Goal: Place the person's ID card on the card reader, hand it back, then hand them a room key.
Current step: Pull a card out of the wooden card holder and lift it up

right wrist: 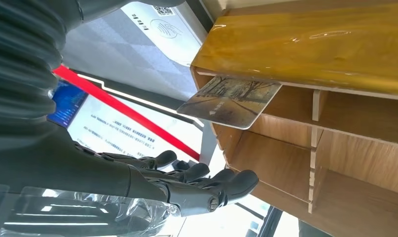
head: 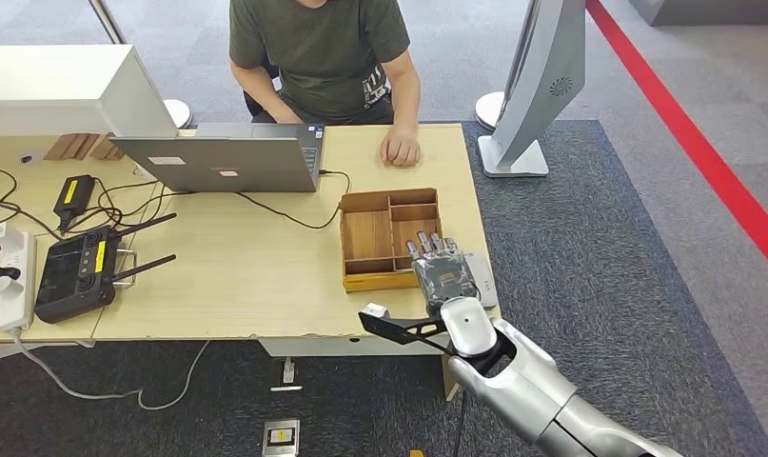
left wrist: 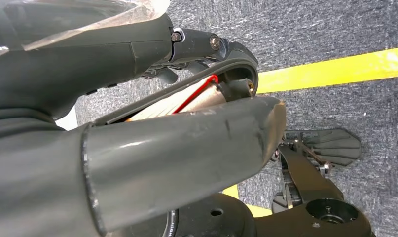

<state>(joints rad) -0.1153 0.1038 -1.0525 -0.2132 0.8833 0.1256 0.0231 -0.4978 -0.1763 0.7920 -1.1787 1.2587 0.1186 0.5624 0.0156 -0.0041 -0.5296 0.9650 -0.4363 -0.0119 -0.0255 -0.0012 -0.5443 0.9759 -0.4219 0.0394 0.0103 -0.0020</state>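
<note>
Head view, right hand: the right hand (head: 441, 269) is reaching over the near right corner of the table (head: 265, 286), its fingers lying stretched and slightly apart above the wooden tray (head: 391, 238), holding nothing.
Head view, card reader: a flat grey card reader (head: 484, 278) is lying just beside the tray's right side, partly hidden by the hand.
Head view, person: a person (head: 323, 57) is sitting at the far side, one hand (head: 400, 148) resting on the table beside a laptop (head: 223, 162); a black controller (head: 75, 271) is lying at the left.
Left wrist view, left hand: the left hand (left wrist: 137, 123) is hanging above grey carpet with a yellow stripe (left wrist: 335, 71); I cannot tell whether its fingers are apart or together.
Right wrist view, card: a card (right wrist: 230, 101) printed with a tree-lined path is sticking out over the tray's edge (right wrist: 305, 49), leaning against its wall.
Right wrist view, right hand: the fingers (right wrist: 206, 182) are lying extended near the tray's compartments, apart from the card, gripping nothing.
</note>
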